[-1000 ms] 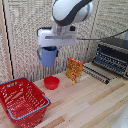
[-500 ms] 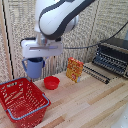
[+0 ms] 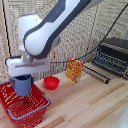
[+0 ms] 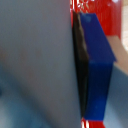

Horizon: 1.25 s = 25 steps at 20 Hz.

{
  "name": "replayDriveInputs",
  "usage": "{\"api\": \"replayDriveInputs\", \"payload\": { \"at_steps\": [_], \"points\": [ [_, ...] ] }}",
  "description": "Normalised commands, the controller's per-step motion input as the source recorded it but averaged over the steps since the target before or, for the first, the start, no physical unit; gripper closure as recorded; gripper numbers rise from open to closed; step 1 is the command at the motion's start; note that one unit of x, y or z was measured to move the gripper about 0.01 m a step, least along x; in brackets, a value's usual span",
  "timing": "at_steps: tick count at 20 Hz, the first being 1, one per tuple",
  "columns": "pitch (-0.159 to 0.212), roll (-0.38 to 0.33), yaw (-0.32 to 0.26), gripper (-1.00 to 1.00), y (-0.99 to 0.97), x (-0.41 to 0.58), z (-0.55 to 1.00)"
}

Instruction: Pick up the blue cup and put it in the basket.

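The light-blue mug (image 3: 22,85) hangs upright from my white gripper (image 3: 26,75), which is shut on its rim. The mug is just above the red lattice basket (image 3: 12,104) with its blue-grey rim handle (image 3: 35,111), at the exterior view's left. Its handle is hidden. In the blurred wrist view the mug wall (image 4: 35,60) fills most of the picture beside a dark finger (image 4: 82,65), with the red basket (image 4: 102,15) behind.
A small red bowl (image 3: 51,82) sits on the wooden table (image 3: 90,107) right of the basket. An orange-yellow carton (image 3: 75,70) stands behind it. A black toaster oven (image 3: 112,57) is at the exterior view's right.
My arm has swung to the exterior view's left with the mug, from above the red bowl to over the basket, and has come lower.
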Motion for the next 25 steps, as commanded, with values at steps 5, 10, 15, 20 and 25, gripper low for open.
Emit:
{"api": "replayDriveInputs", "payload": {
  "at_steps": [5,10,15,20,25],
  "points": [
    [0.0,-0.051,0.004,-1.0,0.16,0.11,-0.37],
    [-0.036,0.026,-0.008,-1.0,0.16,0.003,-0.08],
    [-0.031,0.038,-0.062,-1.0,0.14,0.0,0.14],
    [-0.016,0.009,-0.107,-1.0,0.01,0.087,0.67],
    [0.003,-0.001,-0.023,-1.0,0.0,0.143,1.0]
  ]
}}
